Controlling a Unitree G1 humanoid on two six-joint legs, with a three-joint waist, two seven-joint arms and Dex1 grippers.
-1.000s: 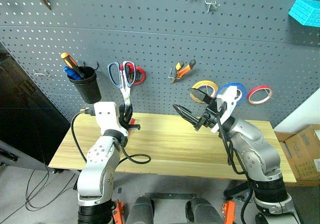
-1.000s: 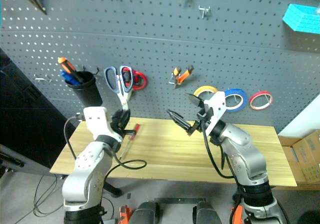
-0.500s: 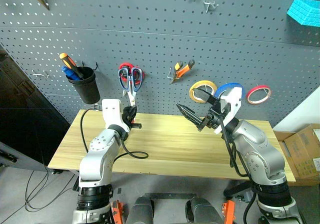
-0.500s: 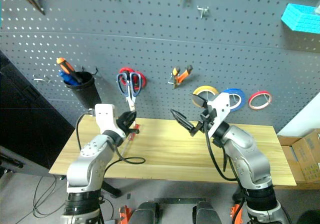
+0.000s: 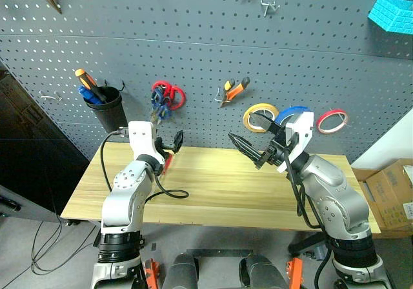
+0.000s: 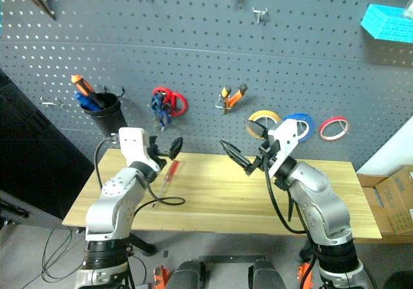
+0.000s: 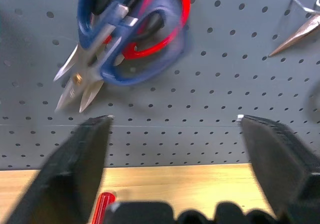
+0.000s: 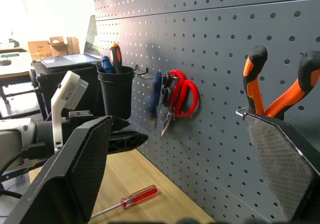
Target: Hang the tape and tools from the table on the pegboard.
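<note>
Two released grippers, two scissors, one pliers, three tape rolls on pegboard.

The desk is a rectangular top of light yellowish wooden planks, its long back edge set against the foot of the dark grey pegboard. A red-handled screwdriver lies flat on its left part, near the back edge, with the handle toward the pegboard and the thin shaft reaching toward the front edge. A black cable loops onto the wood just in front of the screwdriver. The middle and right stretches of the planks show bare wood grain.
</note>
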